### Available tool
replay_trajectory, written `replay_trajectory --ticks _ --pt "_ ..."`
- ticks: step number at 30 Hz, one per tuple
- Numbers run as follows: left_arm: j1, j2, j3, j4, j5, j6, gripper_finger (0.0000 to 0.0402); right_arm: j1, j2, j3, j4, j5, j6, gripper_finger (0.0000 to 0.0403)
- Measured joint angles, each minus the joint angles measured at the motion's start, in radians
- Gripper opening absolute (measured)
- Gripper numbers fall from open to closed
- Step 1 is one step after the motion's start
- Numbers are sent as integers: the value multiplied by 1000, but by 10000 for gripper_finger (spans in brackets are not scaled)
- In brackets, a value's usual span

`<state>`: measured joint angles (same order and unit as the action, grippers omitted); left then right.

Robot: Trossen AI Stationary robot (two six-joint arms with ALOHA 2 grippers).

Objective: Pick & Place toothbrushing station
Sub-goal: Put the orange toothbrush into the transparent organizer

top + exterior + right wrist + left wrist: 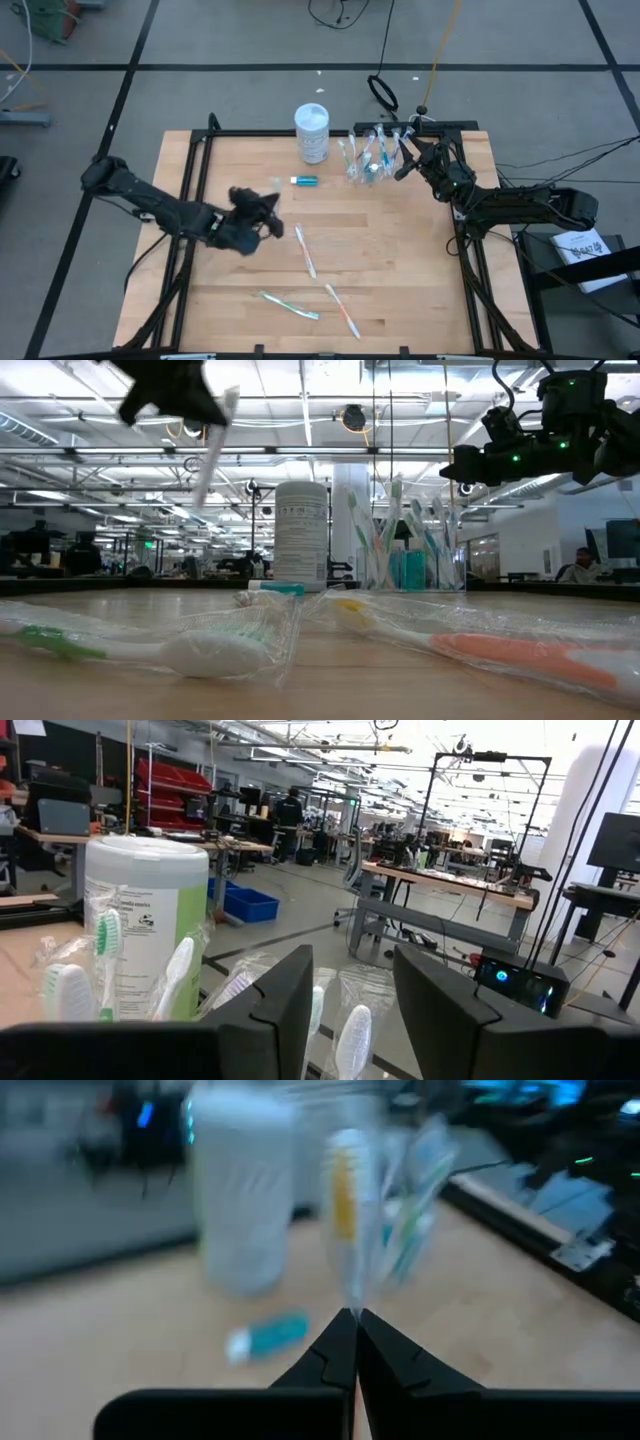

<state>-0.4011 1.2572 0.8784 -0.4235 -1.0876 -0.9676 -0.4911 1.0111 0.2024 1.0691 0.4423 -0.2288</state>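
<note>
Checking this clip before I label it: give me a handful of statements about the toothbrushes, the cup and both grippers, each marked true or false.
1. The left gripper is shut on a wrapped toothbrush, lifted off the table. True.
2. The clear cup at the far edge is empty. False: several toothbrushes stand in it.
3. The right gripper has its fingers open above the cup. True.
4. Only one toothbrush lies on the table. False: three lie there.
5. The small blue tube stands inside the cup. False: it lies on the table near the white canister.
</note>
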Motion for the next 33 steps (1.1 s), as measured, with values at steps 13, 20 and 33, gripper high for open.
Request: replay_trajectory --ticks 13,20,33 --pt "425 241 -2 1151 706 1059 4 0 0 0 -12 0 5 132" --pt "570 541 16 1639 983 1223 4 0 0 0 -28 0 7 132" --pt "704 822 233 1537 1025 1087 4 0 0 0 -46 0 7 132"
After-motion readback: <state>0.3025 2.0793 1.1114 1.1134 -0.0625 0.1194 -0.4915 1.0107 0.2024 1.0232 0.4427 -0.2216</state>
